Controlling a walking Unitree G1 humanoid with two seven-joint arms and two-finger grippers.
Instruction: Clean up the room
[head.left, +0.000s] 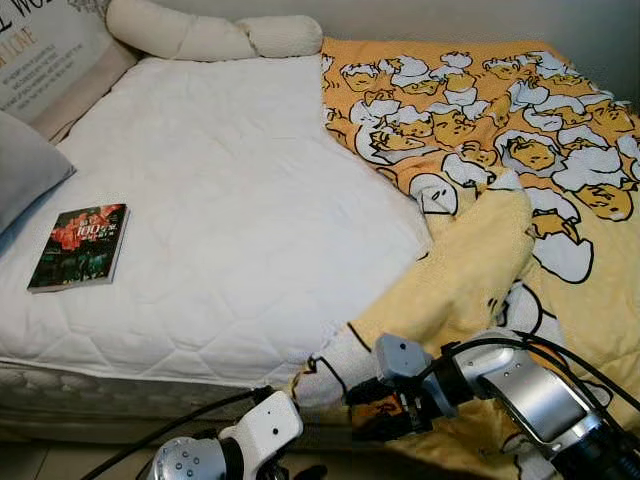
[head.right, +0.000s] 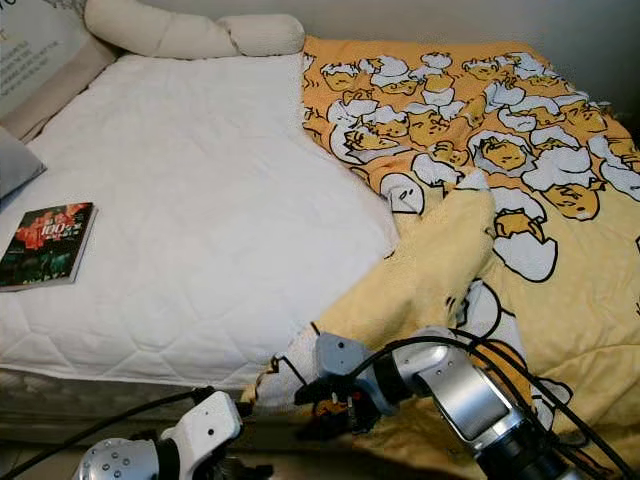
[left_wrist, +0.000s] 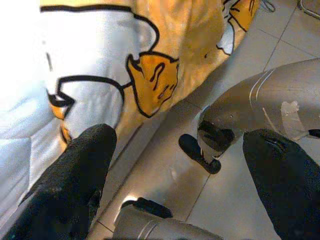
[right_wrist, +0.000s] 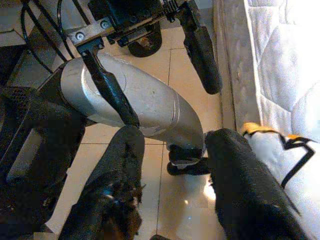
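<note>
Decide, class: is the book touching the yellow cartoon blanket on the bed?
Apart. The left eye view shows the book near the mattress's left edge, with a broad stretch of bare white mattress pad between it and the blanket.

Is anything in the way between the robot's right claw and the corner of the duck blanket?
Nothing visible. The right gripper hangs open just off the bed's front edge, and the blanket corner droops right beside it. The floor lies below. The book sits far off on the white mattress.

This is a home bedroom: a bed (head.left: 220, 200) with a white quilted mattress cover, a cartoon-print yellow blanket (head.left: 500, 140), pillows (head.left: 210, 35), and a tiled floor (left_wrist: 240, 165).
</note>
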